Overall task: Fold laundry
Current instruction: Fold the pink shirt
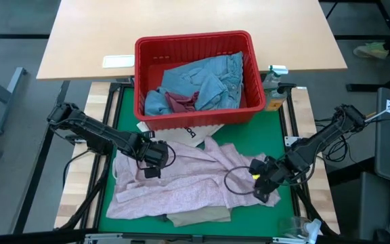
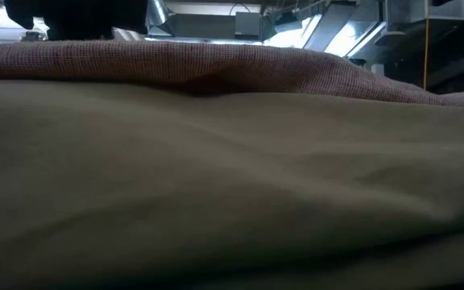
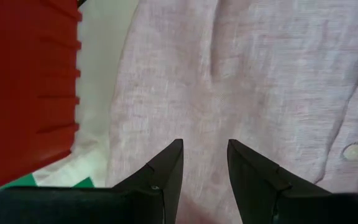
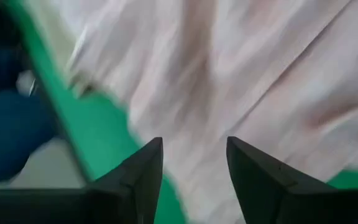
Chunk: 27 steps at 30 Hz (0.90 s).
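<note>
Left gripper [image 3: 204, 163] and right gripper [image 4: 193, 160] hover with fingers parted, empty, over the mottled pink top [image 1: 181, 179] spread on the green table [image 1: 124, 108] near its front edge. Only the high view shows jeans [image 1: 208, 78] in the red basket [image 1: 195, 44].

At the centre of the high view lies the mottled pink top [image 1: 181, 179], pale pink flecked with white. It covers most of a bright green mat [image 1: 124, 108] on the worktop. Under the top's lower edge, at bottom centre, shows a strip of the beige trousers [image 1: 198, 217], plain khaki. The red plastic basket [image 1: 195, 44] at upper centre is solid red and holds the light blue denim jeans [image 1: 208, 78], faded blue, and a dark maroon cloth [image 1: 180, 102]. Below the basket peeks the white tote bag [image 1: 181, 133] with black lettering. Both claws, left [image 1: 153, 161] and right [image 1: 261, 181], are black.
</note>
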Each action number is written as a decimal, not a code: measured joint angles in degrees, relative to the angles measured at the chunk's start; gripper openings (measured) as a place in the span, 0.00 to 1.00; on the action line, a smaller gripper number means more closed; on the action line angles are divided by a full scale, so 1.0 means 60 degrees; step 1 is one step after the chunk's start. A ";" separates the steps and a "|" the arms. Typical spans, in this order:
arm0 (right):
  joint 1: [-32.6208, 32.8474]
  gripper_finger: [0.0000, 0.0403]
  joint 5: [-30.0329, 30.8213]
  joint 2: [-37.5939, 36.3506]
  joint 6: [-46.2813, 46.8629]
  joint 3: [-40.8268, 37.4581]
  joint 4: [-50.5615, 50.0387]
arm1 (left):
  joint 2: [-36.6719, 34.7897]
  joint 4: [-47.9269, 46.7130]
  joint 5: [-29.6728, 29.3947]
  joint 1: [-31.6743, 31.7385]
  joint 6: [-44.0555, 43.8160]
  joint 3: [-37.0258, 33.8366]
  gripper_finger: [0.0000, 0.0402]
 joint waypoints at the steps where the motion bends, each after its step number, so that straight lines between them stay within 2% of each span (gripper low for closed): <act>1: -0.0189 0.44 0.0152 0.0000 -0.0147 0.0000 0.0004 | 0.0000 0.0086 0.0057 0.0000 0.0047 0.0000 0.30; 10: -0.2740 0.40 0.0574 -0.0001 -0.1374 0.0000 -0.0002 | 0.0000 0.0416 0.0089 0.0004 0.0067 0.0000 0.30; 13: -0.3468 0.40 0.0754 0.0094 -0.1414 -0.0195 0.0523 | 0.0000 0.0416 0.0089 0.0004 0.0064 0.0000 0.30; 20: -0.4623 0.40 0.0675 0.0255 -0.1414 -0.1346 0.3149 | 0.0000 0.0419 0.0114 0.0002 0.0064 0.0000 0.30; 27: -0.5426 0.40 0.0744 0.0503 -0.1405 -0.1628 0.3228 | 0.0004 0.0447 0.0118 0.0002 0.0063 0.0000 0.30</act>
